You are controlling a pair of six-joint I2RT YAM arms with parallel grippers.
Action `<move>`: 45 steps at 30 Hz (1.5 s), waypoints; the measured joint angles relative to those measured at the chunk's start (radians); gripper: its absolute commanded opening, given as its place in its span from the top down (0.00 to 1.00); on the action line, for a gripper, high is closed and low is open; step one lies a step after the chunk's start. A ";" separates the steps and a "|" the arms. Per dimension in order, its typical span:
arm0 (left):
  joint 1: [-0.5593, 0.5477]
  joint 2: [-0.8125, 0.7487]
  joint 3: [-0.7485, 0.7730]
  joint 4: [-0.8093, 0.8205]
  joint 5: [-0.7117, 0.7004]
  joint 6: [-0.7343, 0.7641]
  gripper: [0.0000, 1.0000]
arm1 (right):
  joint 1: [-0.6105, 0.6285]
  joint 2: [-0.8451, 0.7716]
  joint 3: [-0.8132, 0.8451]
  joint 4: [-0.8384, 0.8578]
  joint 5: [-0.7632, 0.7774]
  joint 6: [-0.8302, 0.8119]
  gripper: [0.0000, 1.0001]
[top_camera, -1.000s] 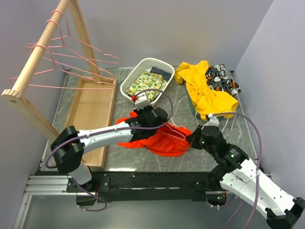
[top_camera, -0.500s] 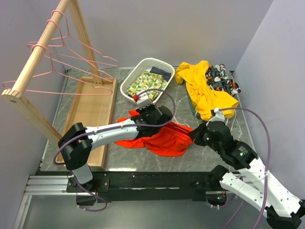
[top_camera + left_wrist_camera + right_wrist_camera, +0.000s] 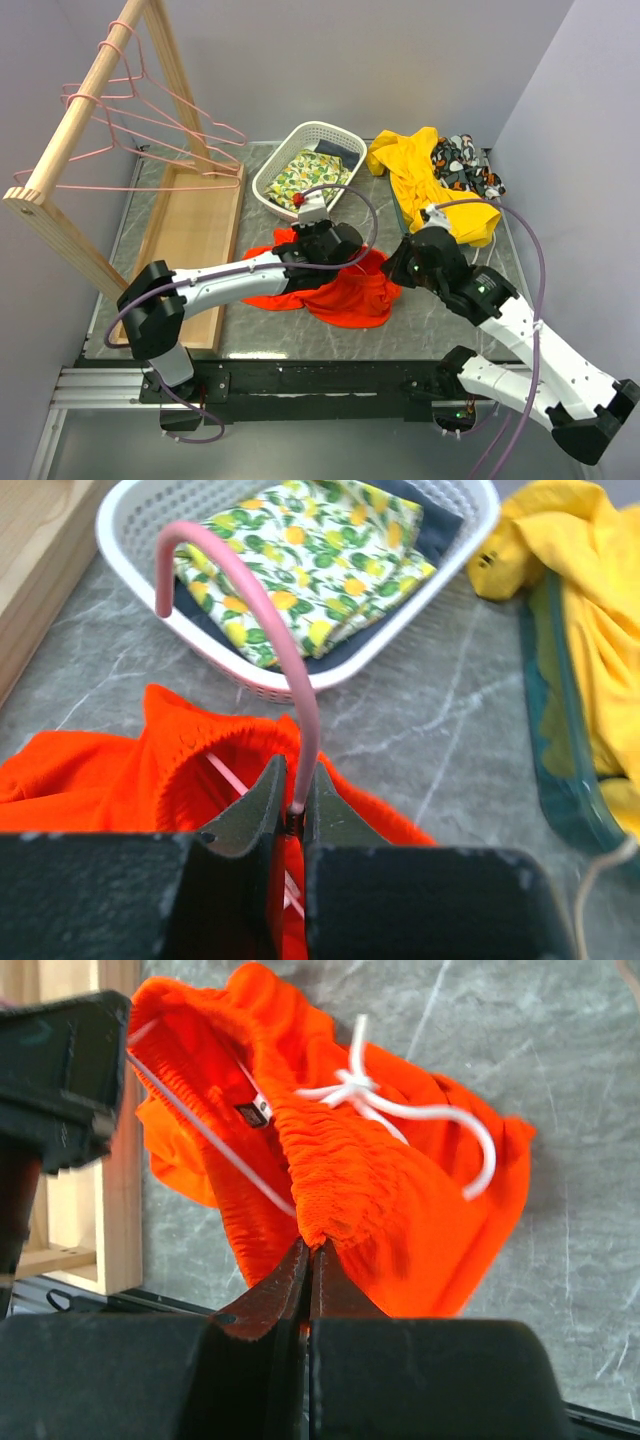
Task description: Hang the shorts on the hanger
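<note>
Arms reach inward, left pincer clenched on hanger, right pincer gripping shorts.

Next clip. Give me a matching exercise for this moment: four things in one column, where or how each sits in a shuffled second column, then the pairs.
Things
1. hanger
2. shorts
3. lemon-print cloth
4. yellow garment

Place or state
A. lying in the white basket
B. pinched at the waistband by the right gripper
C. heaped at the far right of the table
D. clamped below its hook by the left gripper

Pairs: 1-D, 2-B, 3-A, 4-C
</note>
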 measured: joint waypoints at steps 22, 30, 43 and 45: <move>-0.154 -0.092 0.600 -0.140 0.028 0.470 0.99 | 0.003 0.067 0.634 -0.097 -0.097 -0.220 0.95; -0.166 -0.097 0.559 -0.085 0.030 0.586 0.99 | 0.003 0.020 0.679 -0.178 -0.093 -0.283 0.95; -0.173 -0.137 0.444 0.014 0.071 0.702 0.99 | 0.026 0.180 0.586 -0.148 -0.308 -0.382 0.59; -0.173 -0.150 0.446 0.018 0.071 0.703 0.99 | 0.026 0.178 0.586 -0.159 -0.259 -0.388 0.46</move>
